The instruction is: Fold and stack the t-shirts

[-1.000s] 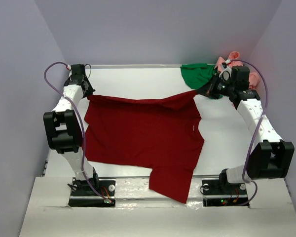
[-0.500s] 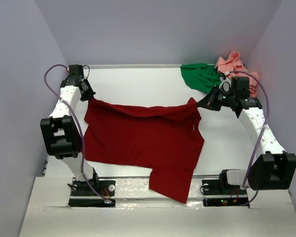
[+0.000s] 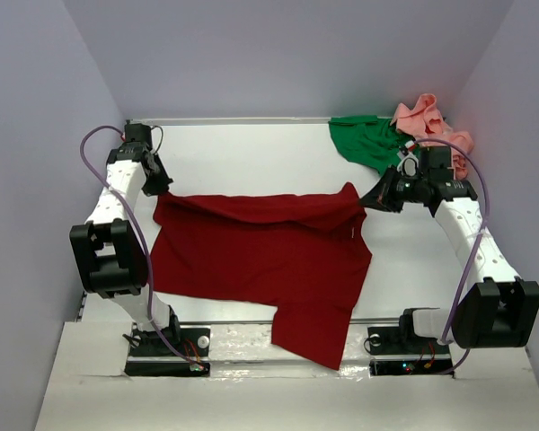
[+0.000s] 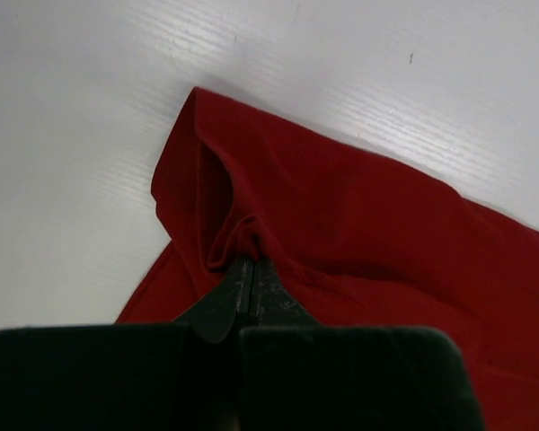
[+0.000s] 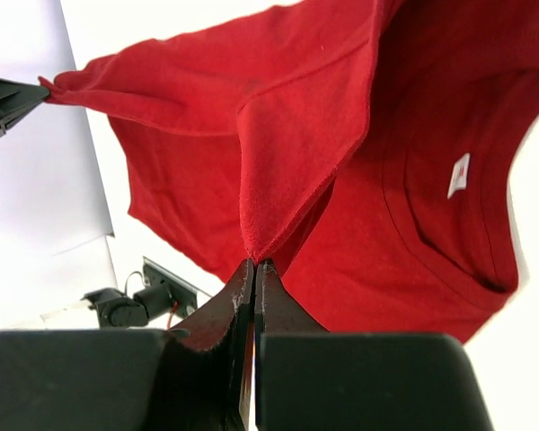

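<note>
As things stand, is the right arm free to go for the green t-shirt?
Likely not yet: the right end effector is shut on the dark red t-shirt. The green t-shirt lies near, nothing between, but it must let go first.

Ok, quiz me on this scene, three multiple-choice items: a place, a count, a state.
1. Where does the green t-shirt lie? A) far right corner of the table B) near left corner C) middle
2. How many t-shirts show? A) one B) two C) three
3. The left hand is: A) open B) shut on the dark red t-shirt C) shut on nothing
Answers: 1 A, beside the pink t-shirt, far right; 2 C, red, green and pink; 3 B, its fingers pinch red cloth.
</note>
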`<control>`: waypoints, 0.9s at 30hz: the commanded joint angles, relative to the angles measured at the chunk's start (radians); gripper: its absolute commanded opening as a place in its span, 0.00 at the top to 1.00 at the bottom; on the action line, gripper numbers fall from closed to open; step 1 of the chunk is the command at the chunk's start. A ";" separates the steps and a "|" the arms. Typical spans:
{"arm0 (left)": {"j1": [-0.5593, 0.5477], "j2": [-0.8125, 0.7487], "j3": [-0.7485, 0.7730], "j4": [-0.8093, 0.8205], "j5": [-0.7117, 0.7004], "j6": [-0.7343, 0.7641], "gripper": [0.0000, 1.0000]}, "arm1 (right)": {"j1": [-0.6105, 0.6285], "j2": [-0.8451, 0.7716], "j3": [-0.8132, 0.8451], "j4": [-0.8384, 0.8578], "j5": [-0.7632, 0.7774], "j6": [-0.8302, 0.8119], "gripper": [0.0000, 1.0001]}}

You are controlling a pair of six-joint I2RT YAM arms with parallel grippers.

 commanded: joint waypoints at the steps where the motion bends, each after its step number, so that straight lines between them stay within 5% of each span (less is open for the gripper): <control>1: 0.005 -0.017 -0.023 -0.068 0.006 0.036 1.00 | -0.001 -0.027 -0.007 -0.056 -0.025 -0.030 1.00; 10: 0.005 0.022 -0.040 -0.128 -0.014 0.072 0.98 | -0.001 0.008 -0.026 -0.106 -0.045 -0.052 1.00; 11: 0.005 0.022 -0.037 -0.142 -0.030 0.078 0.93 | -0.001 0.014 -0.026 -0.116 -0.053 -0.061 1.00; 13: 0.005 0.014 -0.035 -0.154 -0.042 0.084 0.60 | -0.001 0.033 -0.020 -0.148 -0.050 -0.069 1.00; 14: 0.003 -0.001 -0.037 -0.160 -0.053 0.093 0.45 | -0.001 0.036 -0.018 -0.157 -0.041 -0.078 0.89; 18: 0.005 -0.073 -0.046 -0.130 -0.103 0.087 0.36 | -0.001 0.030 -0.007 -0.180 0.033 -0.087 0.45; 22: 0.005 -0.097 -0.016 -0.127 -0.149 0.087 0.36 | -0.001 0.062 0.042 -0.228 0.111 -0.101 0.32; 27: 0.009 -0.057 0.026 -0.124 -0.174 0.099 0.36 | -0.001 0.089 0.109 -0.242 0.215 -0.112 0.29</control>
